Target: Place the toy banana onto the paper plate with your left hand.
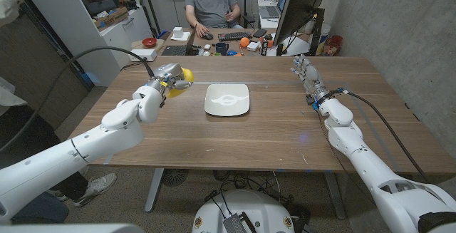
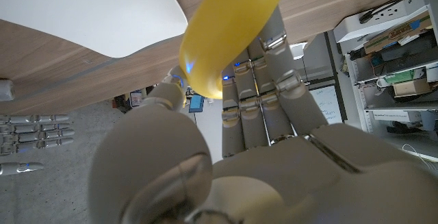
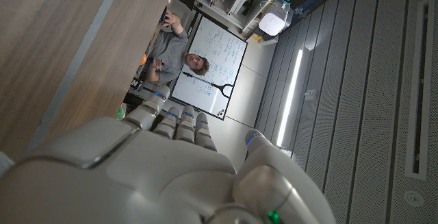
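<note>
My left hand (image 1: 166, 78) grips the yellow toy banana (image 1: 182, 81) and holds it above the table, a short way left of the white paper plate (image 1: 228, 99). In the left wrist view the banana (image 2: 229, 32) lies between the thumb and the fingers (image 2: 270, 107) of that hand (image 2: 226, 155), with the plate (image 2: 89, 11) close beyond it. My right hand (image 1: 308, 75) stands over the table's right part with its fingers apart and nothing in it. The right wrist view shows that hand (image 3: 171, 162) from behind.
The plate lies at the middle of the wooden table (image 1: 235, 133). Behind the far edge a person (image 1: 211, 5) sits at a desk with a keyboard and small items, and a monitor (image 1: 299, 8) stands at the back right. Shelves (image 1: 107, 8) stand at the back left.
</note>
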You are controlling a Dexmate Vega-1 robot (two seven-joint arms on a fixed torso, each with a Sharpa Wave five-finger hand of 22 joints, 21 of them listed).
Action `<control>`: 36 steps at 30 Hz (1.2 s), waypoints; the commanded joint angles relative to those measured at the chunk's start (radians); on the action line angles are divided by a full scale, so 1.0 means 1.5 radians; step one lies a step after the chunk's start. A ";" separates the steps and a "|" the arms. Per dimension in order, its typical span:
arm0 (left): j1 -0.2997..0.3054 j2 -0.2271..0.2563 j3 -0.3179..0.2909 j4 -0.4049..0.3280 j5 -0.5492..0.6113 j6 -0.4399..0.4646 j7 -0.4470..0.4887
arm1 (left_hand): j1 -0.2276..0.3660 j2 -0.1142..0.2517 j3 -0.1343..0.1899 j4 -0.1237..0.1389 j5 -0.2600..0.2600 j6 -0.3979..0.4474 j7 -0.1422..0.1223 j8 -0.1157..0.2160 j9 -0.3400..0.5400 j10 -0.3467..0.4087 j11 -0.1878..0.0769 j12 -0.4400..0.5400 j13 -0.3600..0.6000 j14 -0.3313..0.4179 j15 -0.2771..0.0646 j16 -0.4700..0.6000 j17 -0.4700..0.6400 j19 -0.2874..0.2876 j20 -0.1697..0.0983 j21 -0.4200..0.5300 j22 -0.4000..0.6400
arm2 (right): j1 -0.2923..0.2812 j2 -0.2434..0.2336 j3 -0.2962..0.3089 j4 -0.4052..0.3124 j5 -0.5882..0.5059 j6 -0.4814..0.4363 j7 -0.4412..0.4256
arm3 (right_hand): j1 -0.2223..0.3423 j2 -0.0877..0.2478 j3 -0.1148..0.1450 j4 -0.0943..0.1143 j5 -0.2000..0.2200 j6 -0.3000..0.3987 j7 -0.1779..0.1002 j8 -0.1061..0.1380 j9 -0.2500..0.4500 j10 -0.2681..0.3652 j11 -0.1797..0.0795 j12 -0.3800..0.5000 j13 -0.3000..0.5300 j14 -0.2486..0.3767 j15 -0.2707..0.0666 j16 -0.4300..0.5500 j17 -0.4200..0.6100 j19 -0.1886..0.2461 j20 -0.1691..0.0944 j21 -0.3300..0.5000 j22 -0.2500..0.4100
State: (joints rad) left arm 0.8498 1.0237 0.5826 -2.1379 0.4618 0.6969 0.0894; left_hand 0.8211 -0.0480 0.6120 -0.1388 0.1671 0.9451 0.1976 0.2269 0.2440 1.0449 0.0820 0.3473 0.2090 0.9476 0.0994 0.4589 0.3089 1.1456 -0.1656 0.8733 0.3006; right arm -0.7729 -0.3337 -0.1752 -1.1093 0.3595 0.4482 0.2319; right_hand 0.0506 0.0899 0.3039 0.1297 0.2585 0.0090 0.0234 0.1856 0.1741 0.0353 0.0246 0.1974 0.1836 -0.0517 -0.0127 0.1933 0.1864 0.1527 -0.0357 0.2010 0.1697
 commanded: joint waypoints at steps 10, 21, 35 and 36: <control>-0.078 -0.107 0.074 0.083 0.114 -0.055 -0.038 | 0.141 0.146 0.007 0.015 0.006 0.002 -0.013 -0.003 0.004 0.056 -0.102 -0.003 0.001 0.278 -0.212 0.001 0.005 -0.030 -0.017 0.012 -0.003 | -0.024 -0.020 -0.011 -0.052 0.017 0.029 0.014 | 0.007 0.003 -0.001 -0.001 0.005 0.006 0.005 0.004 0.004 0.010 0.001 -0.001 0.003 0.004 -0.003 0.000 0.001 0.007 -0.004 -0.001 0.003; -0.114 -0.159 0.105 0.142 0.154 -0.074 -0.052 | 0.139 0.145 0.007 0.016 0.007 0.004 -0.016 -0.005 0.005 0.055 -0.107 -0.006 0.001 0.277 -0.212 0.000 0.008 -0.037 -0.018 0.019 -0.006 | -0.035 -0.032 -0.013 -0.069 0.027 0.029 0.011 | 0.008 0.002 -0.001 -0.002 0.005 0.007 0.005 0.004 0.004 0.011 0.000 -0.001 0.003 0.005 -0.003 0.001 0.001 0.008 -0.004 -0.001 0.003; -0.159 -0.218 0.156 0.197 0.190 -0.120 -0.075 | 0.137 0.145 0.006 0.017 0.007 0.006 -0.018 -0.006 0.007 0.057 -0.108 -0.007 0.002 0.276 -0.213 -0.001 0.010 -0.042 -0.018 0.028 -0.009 | -0.041 -0.041 -0.020 -0.088 0.025 0.039 0.004 | 0.008 0.002 -0.001 -0.002 0.005 0.009 0.004 0.004 0.004 0.013 0.000 0.000 0.003 0.007 -0.003 0.001 0.001 0.009 -0.004 -0.001 0.003; -0.159 -0.220 0.157 0.197 0.192 -0.121 -0.076 | 0.137 0.145 0.006 0.017 0.007 0.007 -0.018 -0.006 0.007 0.056 -0.110 -0.007 0.002 0.276 -0.213 -0.001 0.010 -0.043 -0.017 0.028 -0.010 | -0.041 -0.042 -0.020 -0.088 0.026 0.039 0.004 | 0.008 0.002 -0.001 -0.002 0.005 0.009 0.004 0.004 0.004 0.014 0.001 0.000 0.003 0.007 -0.003 0.001 0.001 0.009 -0.004 -0.001 0.003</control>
State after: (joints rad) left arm 0.6603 0.7613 0.7619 -1.8977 0.7067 0.5564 0.0007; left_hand 0.8211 -0.0480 0.6039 -0.1306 0.1700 0.9521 0.1763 0.2157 0.2531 1.0543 0.0725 0.3434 0.2097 0.9636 0.0841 0.4582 0.3182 1.1309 -0.1512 0.9088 0.2847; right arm -0.8282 -0.3863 -0.1982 -1.2237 0.3975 0.4935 0.2458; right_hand 0.0506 0.0899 0.3039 0.1297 0.2585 0.0143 0.0287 0.1856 0.1741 0.0447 0.0234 0.1974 0.1836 -0.0446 -0.0198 0.1933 0.1864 0.1565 -0.0393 0.2010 0.1697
